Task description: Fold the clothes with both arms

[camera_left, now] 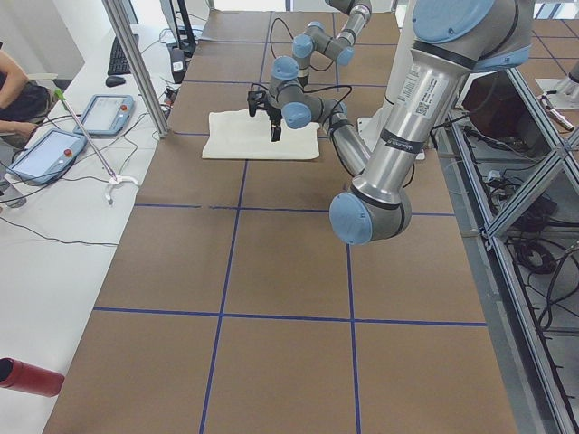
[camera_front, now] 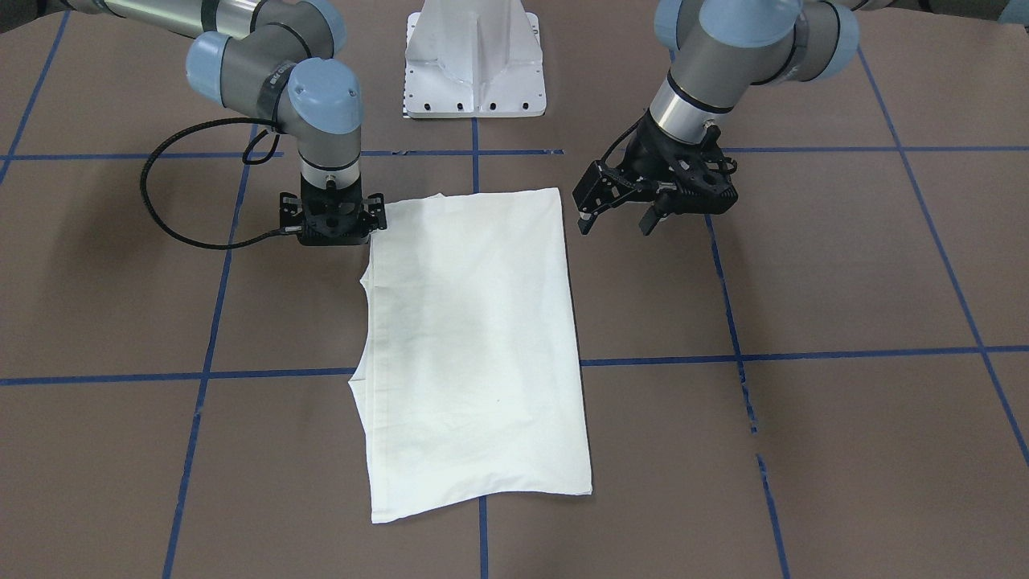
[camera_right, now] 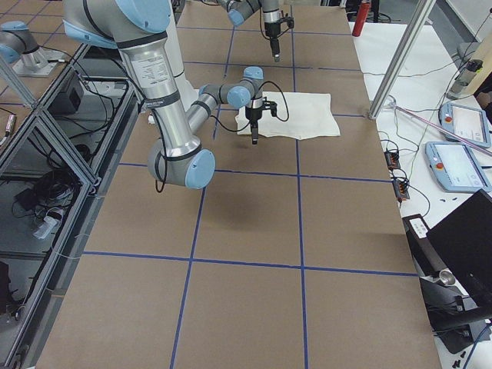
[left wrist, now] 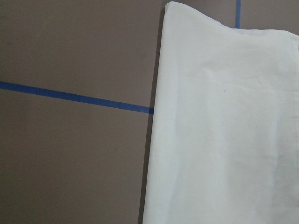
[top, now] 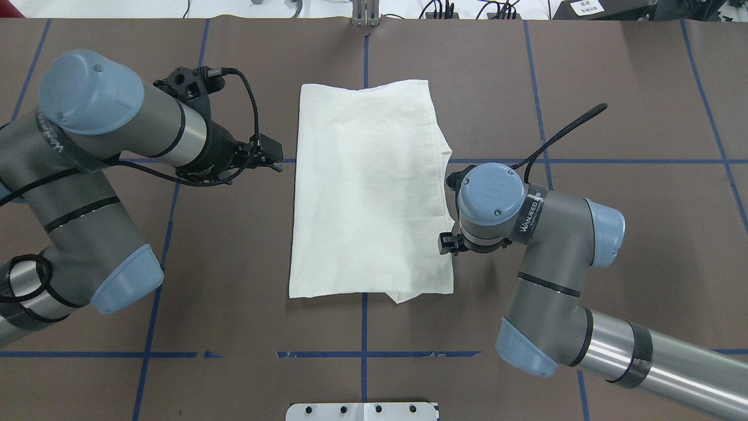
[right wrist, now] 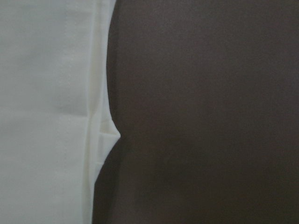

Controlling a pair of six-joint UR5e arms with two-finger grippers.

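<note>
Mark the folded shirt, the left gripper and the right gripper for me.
folded shirt [camera_front: 474, 338]: front-facing view, middle of the plain top layer.
left gripper [camera_front: 617, 219]: front-facing view, between its spread fingertips.
right gripper [camera_front: 332, 225]: front-facing view, black body at the shirt's edge.

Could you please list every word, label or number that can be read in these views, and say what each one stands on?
"WANJEED": on the black band of the right arm, overhead view.
Left arm: similar band lettering, too skewed to read; its sticker in the exterior left view is too small.
White label, overhead view's top right corner: too small to read.
T-shirt: plain side up, no lettering shows.
</note>
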